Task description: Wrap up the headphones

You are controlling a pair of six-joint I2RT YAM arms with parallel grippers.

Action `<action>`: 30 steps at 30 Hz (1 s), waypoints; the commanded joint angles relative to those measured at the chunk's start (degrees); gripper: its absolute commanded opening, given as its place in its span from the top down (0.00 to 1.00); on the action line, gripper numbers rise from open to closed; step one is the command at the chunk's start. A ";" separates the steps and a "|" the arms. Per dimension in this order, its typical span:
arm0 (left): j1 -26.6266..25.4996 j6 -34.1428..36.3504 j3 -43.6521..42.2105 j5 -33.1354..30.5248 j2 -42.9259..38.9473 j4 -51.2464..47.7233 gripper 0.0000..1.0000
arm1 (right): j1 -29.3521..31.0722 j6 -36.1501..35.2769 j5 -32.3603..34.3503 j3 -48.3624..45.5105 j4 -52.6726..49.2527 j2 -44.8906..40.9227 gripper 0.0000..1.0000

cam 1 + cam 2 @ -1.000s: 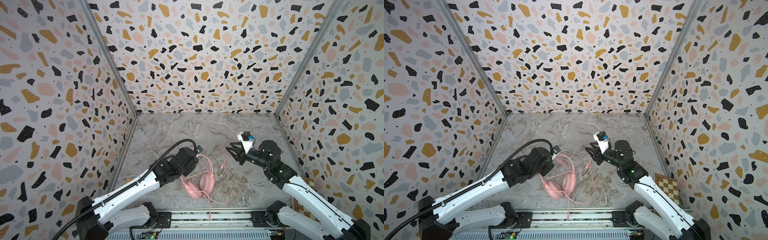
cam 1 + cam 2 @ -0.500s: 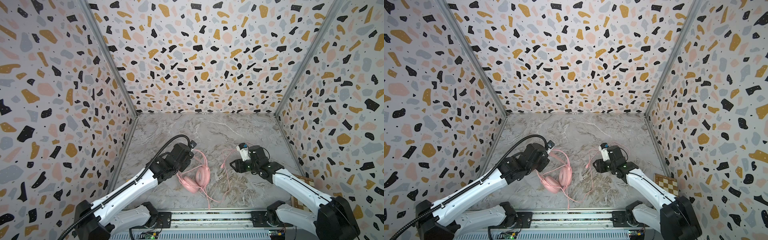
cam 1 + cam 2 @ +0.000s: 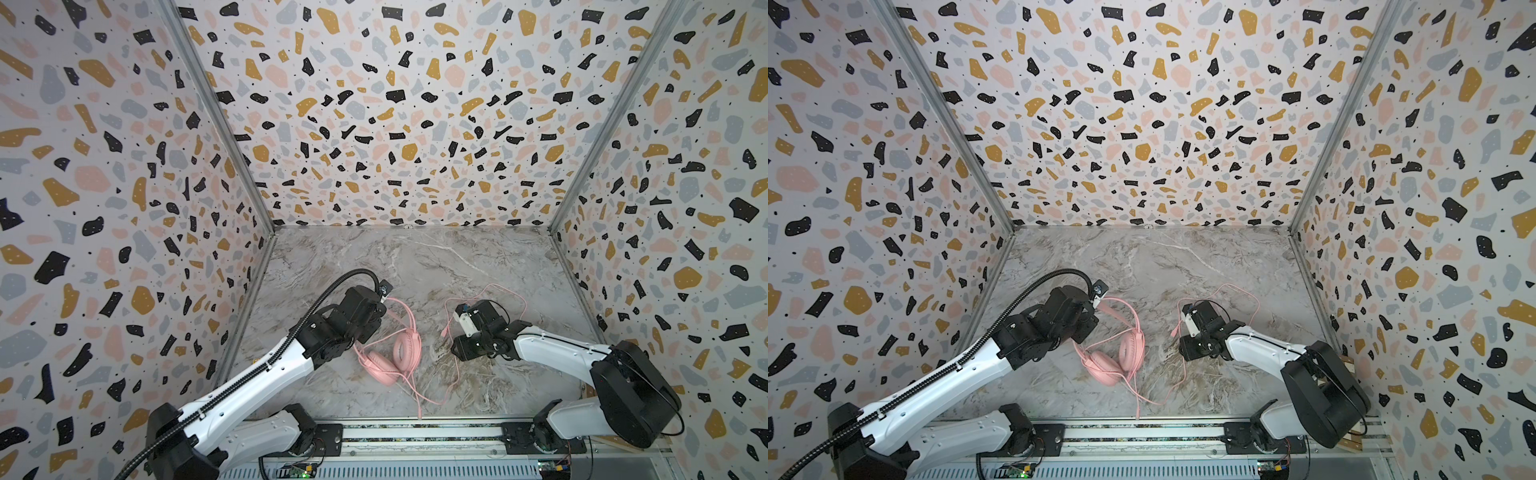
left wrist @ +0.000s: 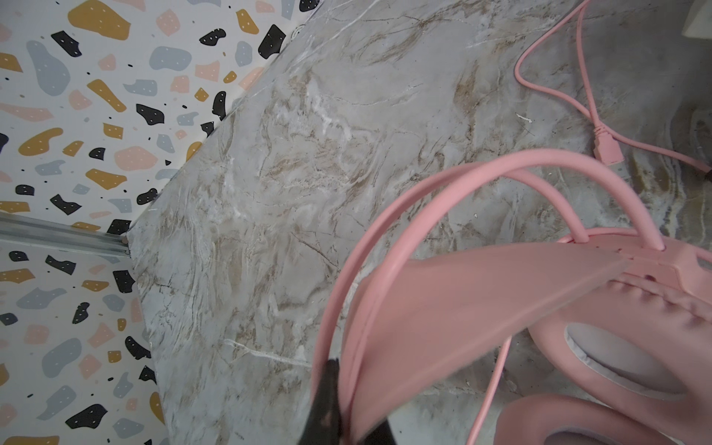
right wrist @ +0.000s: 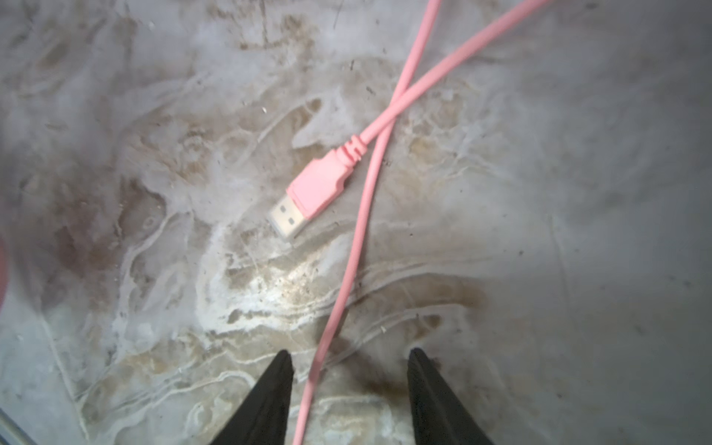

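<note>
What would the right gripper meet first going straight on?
Probably the pink headphone cable, lying between the open jaws of the right gripper; beyond it, the USB plug. Height above the marble tabletop is very small.

- My headphones (image 3: 405, 349) are pale pink all over, band and cups alike.
- Inside the cups, the lining (image 4: 616, 366) is light grey.
- The cable (image 5: 358, 239) is the same pink, and its plug (image 5: 318, 185) is pink with a silver metal tip.
- The floor (image 3: 415, 266) is a grey marble print, veined in white and brown.
- The walls (image 3: 395, 124) are a white terrazzo print with black, ochre, salmon-pink and blue-grey chips and tiny black dots.
- The corner posts (image 3: 220, 124) are plain silver-grey.
- My arms (image 3: 266, 382) are white with black joints.
- My left fingers (image 4: 325, 404) and right fingers (image 5: 435, 400) are black.
</note>
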 commanded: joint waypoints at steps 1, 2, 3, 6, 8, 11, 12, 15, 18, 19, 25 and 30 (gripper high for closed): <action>0.29 -0.26 2.38 0.80 -1.39 2.89 1.00 | 2.21 0.01 4.35 3.06 -2.44 0.48 0.50; 0.29 -0.32 2.45 0.87 -1.30 2.78 1.00 | 3.23 0.12 5.68 3.87 -2.88 1.07 0.50; 0.29 -0.40 2.52 0.91 -1.29 2.70 1.00 | 4.20 0.21 6.93 4.52 -3.15 1.73 0.50; 0.29 -0.47 2.65 0.91 -1.29 2.40 1.00 | 6.28 0.31 9.88 6.06 -4.40 4.27 0.52; 0.29 -0.58 2.65 0.83 -1.45 2.19 1.00 | 7.19 0.50 11.61 6.50 -5.18 5.41 0.54; 0.29 -0.58 2.56 0.72 -1.86 2.01 1.00 | 7.43 0.84 12.61 5.83 -5.49 5.55 0.56; 0.29 -0.55 2.56 0.69 -2.01 2.00 1.00 | 7.43 0.87 12.37 5.28 -5.12 5.20 0.58; 0.29 -0.54 2.56 0.80 -2.17 2.11 1.00 | 7.16 0.86 11.43 4.59 -4.47 4.61 0.71; 0.29 -0.68 2.56 1.08 -2.04 2.29 1.00 | 6.58 0.62 8.60 4.53 -3.36 3.91 0.92; 0.29 -0.70 2.56 1.17 -2.00 2.27 1.00 | 5.94 0.44 6.69 4.26 -2.39 3.15 0.96; 0.29 -0.83 1.70 1.39 -2.17 2.12 1.00 | -0.48 -1.30 -4.08 5.49 -1.34 -5.21 1.00; 0.29 -1.02 0.76 2.81 -1.93 2.85 1.00 | -7.04 -3.57 -8.79 12.42 -5.83 -12.84 1.00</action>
